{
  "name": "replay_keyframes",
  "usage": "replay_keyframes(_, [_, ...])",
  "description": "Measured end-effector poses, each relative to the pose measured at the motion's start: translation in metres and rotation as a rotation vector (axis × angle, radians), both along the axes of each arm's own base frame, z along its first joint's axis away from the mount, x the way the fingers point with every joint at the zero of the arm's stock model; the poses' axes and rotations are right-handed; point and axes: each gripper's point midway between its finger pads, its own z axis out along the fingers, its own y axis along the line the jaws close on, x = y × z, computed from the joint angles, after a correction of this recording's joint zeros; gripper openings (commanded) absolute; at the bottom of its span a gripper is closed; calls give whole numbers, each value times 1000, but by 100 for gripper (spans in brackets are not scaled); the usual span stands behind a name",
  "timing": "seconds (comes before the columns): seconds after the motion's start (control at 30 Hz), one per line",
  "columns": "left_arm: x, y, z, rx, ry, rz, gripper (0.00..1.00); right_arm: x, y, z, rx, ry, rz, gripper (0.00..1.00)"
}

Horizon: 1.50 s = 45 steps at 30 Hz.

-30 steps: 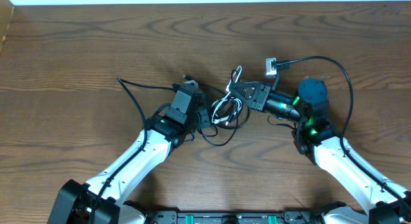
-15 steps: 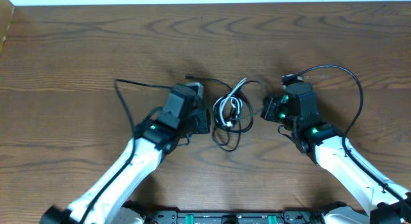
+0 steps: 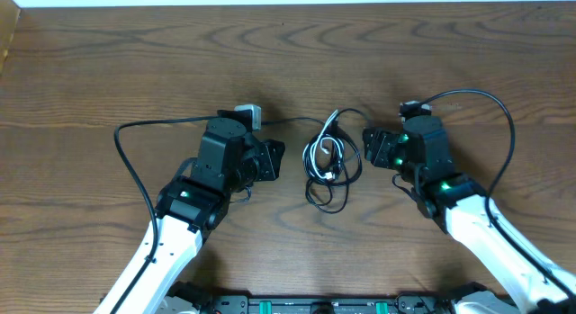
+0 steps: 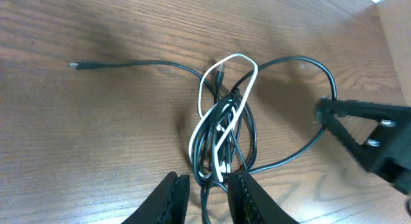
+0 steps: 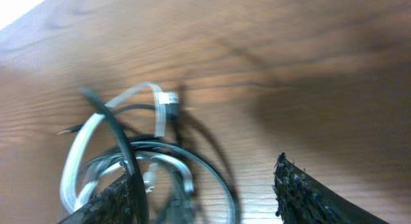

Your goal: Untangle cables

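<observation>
Fingers of the left gripper (image 4: 205, 180) stand slightly apart, those of the right gripper (image 5: 205, 172) wide, neither gripping. Between them on the brown wooden worktop (image 3: 108, 71) lies one tangle of thin cables (image 3: 329, 159): one white, two black. Left wrist view alone shows a black plug end (image 4: 72, 65) sharply.

Tangled cables (image 3: 329, 161) fill the gap between left tool (image 3: 273, 159) and right tool (image 3: 370, 147).

The tangled bundle of thin black and white cables (image 3: 330, 161) lies on the brown wooden table (image 3: 135, 62), between the left gripper (image 3: 270, 159) and the right gripper (image 3: 371, 145). It sits just ahead of the left gripper's fingertips, with one strand running back between them. From the right gripper it lies ahead and leftward.
</observation>
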Motion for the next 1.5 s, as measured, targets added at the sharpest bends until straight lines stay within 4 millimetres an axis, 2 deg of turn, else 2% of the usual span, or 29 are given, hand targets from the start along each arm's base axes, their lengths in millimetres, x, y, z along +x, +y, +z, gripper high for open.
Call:
replay_keyframes(0.1, [1,3,-2,14,4,17,29,-4,15,40,94,-101,72,77])
replay_keyframes(0.2, [3,19,-10,78,16,87,29,-10,31,79,183,-203,162,83])
replay_keyframes(0.23, [4,25,-12,95,24,120,29,-14,36,87,204,-222,195,85])
replay_keyframes(0.3, [8,38,-14,111,32,195,29,-21,47,90,212,-229,254,84])
replay_keyframes(0.43, [19,72,-16,113,48,364,29,-39,76,74,137,-228,431,80])
replay_keyframes(0.53, [22,96,-18,102,74,474,29,-54,109,47,51,-234,600,82])
replay_keyframes(0.6, [20,110,-23,106,106,529,29,-59,128,22,-14,-229,675,81])
replay_keyframes(0.77, [8,123,-35,128,178,579,29,-52,144,-22,-127,-220,702,72])
replay_keyframes(1.0, [1,125,-40,143,212,581,29,-56,149,-80,-212,-111,718,64])
replay_keyframes(1.07, [1,125,-40,144,212,581,29,-56,152,-92,-232,-80,721,57])
replay_keyframes(1.17, [1,125,-40,143,213,581,29,-46,162,-94,-246,-63,723,49])
replay_keyframes(1.23, [1,125,-40,144,213,581,29,-40,168,-97,-258,-52,722,38])
replay_keyframes(1.3, [1,125,-40,144,214,581,29,-38,172,-105,-280,-11,728,7])
replay_keyframes(1.33, [0,125,-41,144,215,581,29,-37,173,-109,-298,16,732,1])
replay_keyframes(1.43, [-1,125,-42,148,222,581,29,-35,178,-106,-302,50,737,1])
replay_keyframes(1.5, [-3,126,-43,153,232,580,28,-33,185,-96,-275,65,739,1])
